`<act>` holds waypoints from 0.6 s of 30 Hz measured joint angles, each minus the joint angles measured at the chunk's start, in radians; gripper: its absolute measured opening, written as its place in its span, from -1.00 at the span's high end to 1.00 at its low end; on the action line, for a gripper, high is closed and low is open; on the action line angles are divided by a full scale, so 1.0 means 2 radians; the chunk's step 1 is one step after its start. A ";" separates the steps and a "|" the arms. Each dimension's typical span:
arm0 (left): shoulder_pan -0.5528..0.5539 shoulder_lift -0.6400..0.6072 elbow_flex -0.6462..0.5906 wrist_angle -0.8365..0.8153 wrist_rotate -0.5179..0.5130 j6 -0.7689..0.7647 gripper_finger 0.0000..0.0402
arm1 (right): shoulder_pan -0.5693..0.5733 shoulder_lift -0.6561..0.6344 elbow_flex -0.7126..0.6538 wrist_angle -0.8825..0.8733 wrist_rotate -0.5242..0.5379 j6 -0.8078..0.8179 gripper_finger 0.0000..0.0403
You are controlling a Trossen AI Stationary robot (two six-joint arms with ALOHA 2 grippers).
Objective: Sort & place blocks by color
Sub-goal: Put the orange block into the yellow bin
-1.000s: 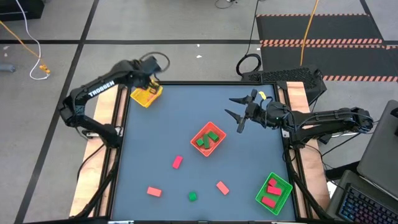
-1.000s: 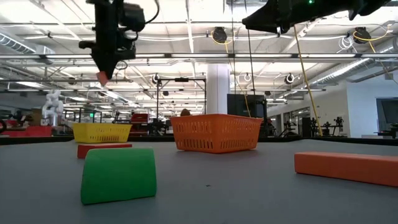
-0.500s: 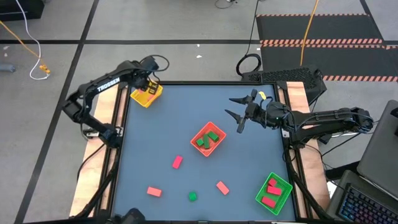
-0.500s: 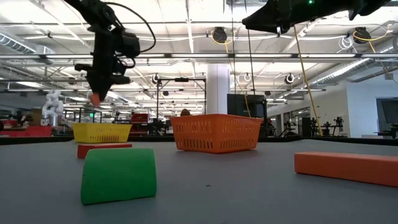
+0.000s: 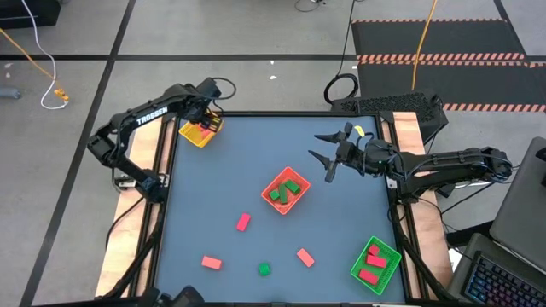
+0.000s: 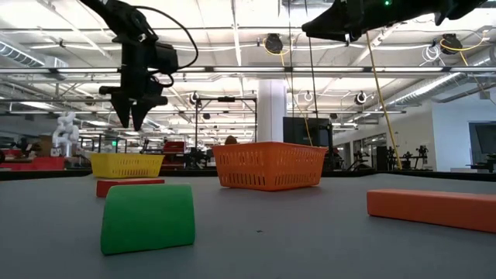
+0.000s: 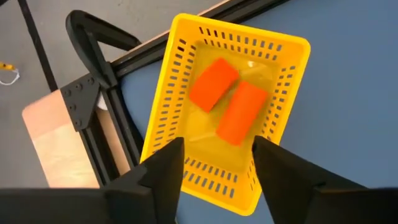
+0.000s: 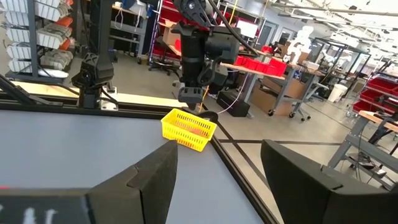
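Left wrist view: the left gripper (image 7: pixel 214 158) hangs over the yellow tray (image 7: pixel 168 124), jaws apart and empty, two orange-red blocks (image 7: pixel 227 102) inside. This drop looks finished; next comes fetching a loose block (image 5: pixel 243 223) off the counter (image 5: pixel 222 170). The right gripper (image 5: pixel 328 158) waits, jaws wide.

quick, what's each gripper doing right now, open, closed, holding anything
Left gripper: open and empty above the yellow tray, which holds two orange-red blocks.
Right gripper: open, empty, above the table.
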 joint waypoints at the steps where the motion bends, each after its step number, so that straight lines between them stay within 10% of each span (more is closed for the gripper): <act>1: -0.002 0.000 0.002 -0.003 0.000 0.002 0.00 | 0.000 0.000 0.000 0.000 0.000 0.000 -0.11; 18: -0.223 -0.027 0.057 -0.118 0.133 -0.067 -0.11 | 0.000 0.000 0.000 -0.015 0.010 -0.004 -0.11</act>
